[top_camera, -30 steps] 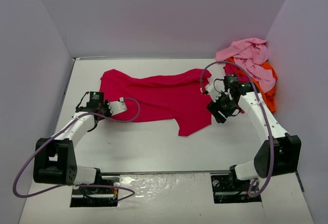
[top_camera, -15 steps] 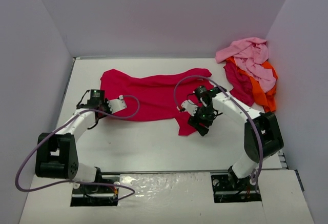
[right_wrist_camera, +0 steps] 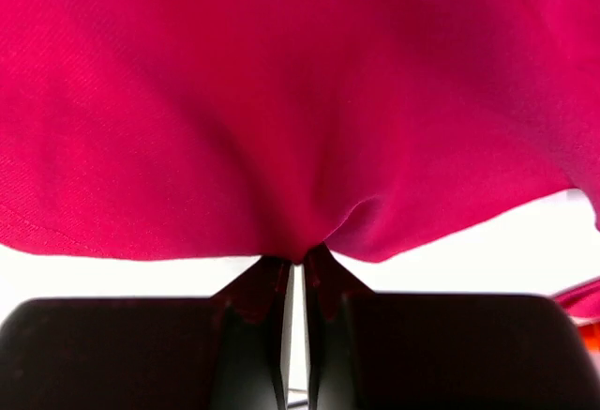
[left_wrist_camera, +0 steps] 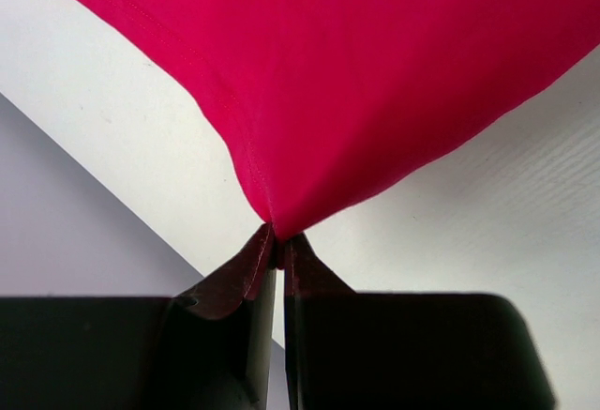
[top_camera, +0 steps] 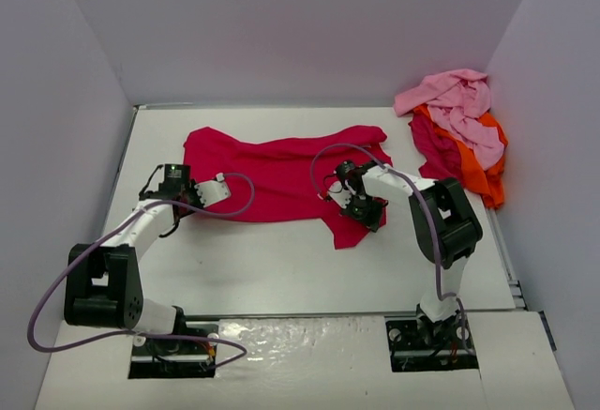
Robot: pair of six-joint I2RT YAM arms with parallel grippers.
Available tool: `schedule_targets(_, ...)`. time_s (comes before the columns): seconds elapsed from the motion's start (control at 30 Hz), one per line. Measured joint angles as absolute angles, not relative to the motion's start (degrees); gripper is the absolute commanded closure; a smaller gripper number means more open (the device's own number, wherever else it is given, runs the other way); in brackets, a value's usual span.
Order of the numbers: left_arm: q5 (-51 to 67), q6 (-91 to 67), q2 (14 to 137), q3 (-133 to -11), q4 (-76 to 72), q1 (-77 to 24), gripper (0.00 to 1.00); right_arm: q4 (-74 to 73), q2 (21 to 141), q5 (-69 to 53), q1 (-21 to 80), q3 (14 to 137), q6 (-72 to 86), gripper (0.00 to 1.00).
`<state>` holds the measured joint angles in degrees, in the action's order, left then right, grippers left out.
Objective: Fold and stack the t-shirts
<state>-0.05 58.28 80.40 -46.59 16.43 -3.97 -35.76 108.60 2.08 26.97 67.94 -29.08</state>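
Observation:
A crimson-red t-shirt point(top_camera: 281, 171) lies spread across the middle of the white table point(top_camera: 281, 269). My left gripper point(top_camera: 190, 197) is shut on its near left corner; the left wrist view has the cloth point(left_wrist_camera: 375, 82) drawn to a point between the jaws point(left_wrist_camera: 278, 241). My right gripper point(top_camera: 359, 211) is shut on the shirt's near right edge, with red cloth point(right_wrist_camera: 281, 100) bunched at its fingertips point(right_wrist_camera: 302, 258). A pile of other t-shirts sits at the far right: light pink point(top_camera: 459, 100) on top, orange point(top_camera: 487, 166) and dark magenta point(top_camera: 436, 152) beneath.
Grey walls enclose the table on the left, back and right. The pile rests against the right wall. Purple cables loop from both arms over the table.
My right arm has swung left from near the pile to the shirt's near right edge, and its gripper has shut on the cloth. The left gripper has held its grip without moving.

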Motion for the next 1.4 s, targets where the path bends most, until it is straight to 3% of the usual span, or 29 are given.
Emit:
schedule_targets(0.37,-0.03,58.28,80.40,-45.89,15.11,-2.60,1.00,-36.27,102.57,1.85,29.64,68.23,-31.32,1.00)
schedule_targets(0.67,-0.01,58.28,80.34,-43.72,14.50,-2.32,1.00,-40.98,88.65,-1.63,30.09,82.33,-34.42,1.00)
schedule_targets(0.7,-0.01,58.28,80.33,-43.72,14.48,-2.25,1.00,-41.12,88.79,-1.69,30.09,83.98,-34.95,1.00)
schedule_targets(0.77,-0.02,58.25,80.26,-43.72,14.46,-2.20,1.00,-41.07,90.16,-1.78,30.04,86.00,-35.59,0.86)
schedule_targets(1.03,0.60,57.80,80.19,-43.72,14.76,-2.17,1.00,-27.40,114.98,10.94,29.21,94.46,-31.25,0.77)
schedule_targets(1.1,0.59,57.81,80.16,-43.72,14.76,-2.17,1.00,-24.38,118.64,16.96,29.18,94.35,-30.64,0.63)
schedule_targets(1.4,0.58,57.82,80.16,-43.48,14.37,-2.17,1.00,-13.91,113.47,28.03,26.96,87.61,-33.08,0.64)
